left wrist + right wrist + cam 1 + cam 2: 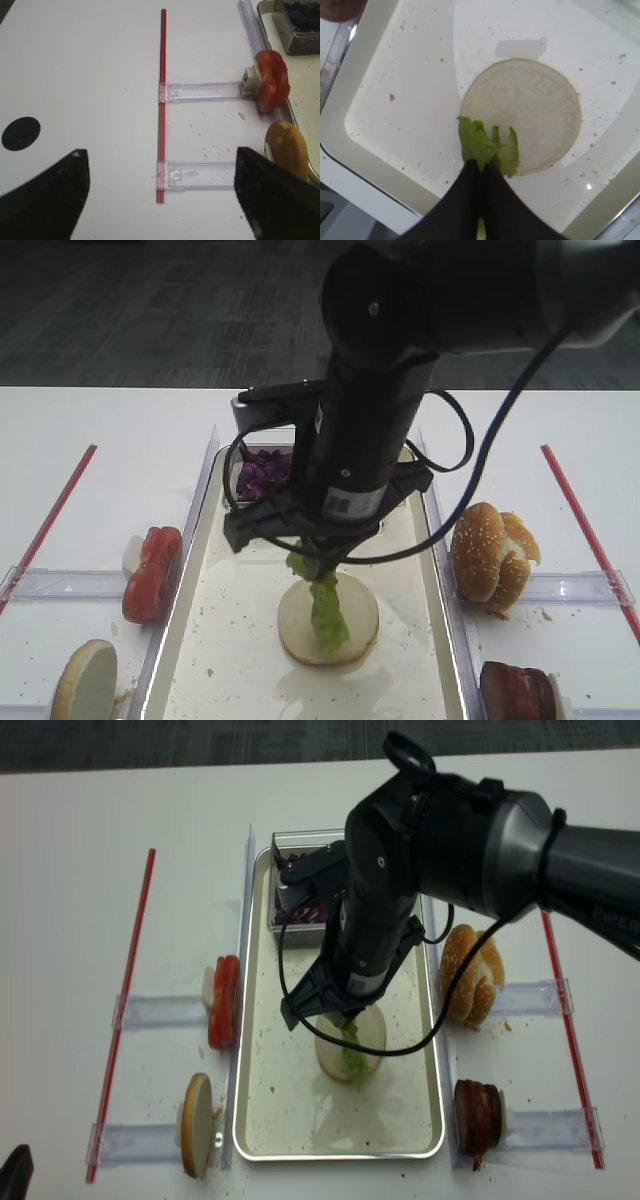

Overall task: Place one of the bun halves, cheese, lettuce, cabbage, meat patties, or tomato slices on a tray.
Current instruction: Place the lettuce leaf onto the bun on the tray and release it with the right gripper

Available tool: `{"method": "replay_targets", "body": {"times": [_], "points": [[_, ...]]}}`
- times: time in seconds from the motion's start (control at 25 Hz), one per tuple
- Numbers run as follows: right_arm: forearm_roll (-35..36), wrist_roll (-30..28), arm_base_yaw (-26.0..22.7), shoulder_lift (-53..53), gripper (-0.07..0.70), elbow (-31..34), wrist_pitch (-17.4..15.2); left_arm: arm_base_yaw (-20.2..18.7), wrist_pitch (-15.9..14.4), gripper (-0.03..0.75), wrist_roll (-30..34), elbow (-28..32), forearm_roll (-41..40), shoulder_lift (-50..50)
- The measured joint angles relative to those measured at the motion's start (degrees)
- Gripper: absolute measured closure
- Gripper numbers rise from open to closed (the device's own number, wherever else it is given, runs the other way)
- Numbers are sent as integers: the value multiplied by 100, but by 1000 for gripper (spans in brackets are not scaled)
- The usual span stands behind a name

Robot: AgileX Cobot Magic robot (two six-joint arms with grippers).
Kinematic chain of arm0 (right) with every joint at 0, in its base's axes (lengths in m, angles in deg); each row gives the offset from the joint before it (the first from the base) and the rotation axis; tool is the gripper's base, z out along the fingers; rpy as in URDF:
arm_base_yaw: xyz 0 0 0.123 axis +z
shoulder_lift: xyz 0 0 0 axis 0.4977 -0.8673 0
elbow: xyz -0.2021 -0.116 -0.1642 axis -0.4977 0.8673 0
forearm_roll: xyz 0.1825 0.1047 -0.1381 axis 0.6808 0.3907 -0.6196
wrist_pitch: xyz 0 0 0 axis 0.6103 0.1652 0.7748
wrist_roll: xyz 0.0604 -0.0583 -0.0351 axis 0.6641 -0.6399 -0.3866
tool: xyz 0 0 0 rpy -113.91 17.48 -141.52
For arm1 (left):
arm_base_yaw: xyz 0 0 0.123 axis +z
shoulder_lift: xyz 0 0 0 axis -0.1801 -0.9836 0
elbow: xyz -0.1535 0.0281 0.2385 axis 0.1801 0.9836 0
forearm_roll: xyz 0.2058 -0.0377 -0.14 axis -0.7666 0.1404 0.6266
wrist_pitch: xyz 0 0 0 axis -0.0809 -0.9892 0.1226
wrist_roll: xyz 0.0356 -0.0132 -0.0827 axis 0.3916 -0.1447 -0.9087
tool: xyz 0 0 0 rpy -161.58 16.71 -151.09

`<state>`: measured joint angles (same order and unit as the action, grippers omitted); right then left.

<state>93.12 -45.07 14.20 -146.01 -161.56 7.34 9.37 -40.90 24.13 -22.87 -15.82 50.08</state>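
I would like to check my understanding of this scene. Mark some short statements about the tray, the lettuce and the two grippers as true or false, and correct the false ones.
1. The right gripper is shut on the lettuce. True.
2. A bun half lies cut face up on the tray. True.
3. The tomato slices lie inside the tray. False: they stand outside it, beside its left rim.
4. The left gripper holds a meat patty. False: its jaws are open and empty, above the white table.
5. The purple cabbage sits in a small tub at the far end of the tray. True.
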Motion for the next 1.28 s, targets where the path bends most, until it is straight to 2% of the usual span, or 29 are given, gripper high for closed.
{"method": "replay_targets", "body": {"times": [0.24, 1.28], "points": [[12, 0, -392, 0, 584, -193, -154, 0, 0, 170, 0, 0, 0, 0], [303, -226, -393, -342, 584, -206, -20, 12, 0, 170, 0, 0, 0, 0]]}}
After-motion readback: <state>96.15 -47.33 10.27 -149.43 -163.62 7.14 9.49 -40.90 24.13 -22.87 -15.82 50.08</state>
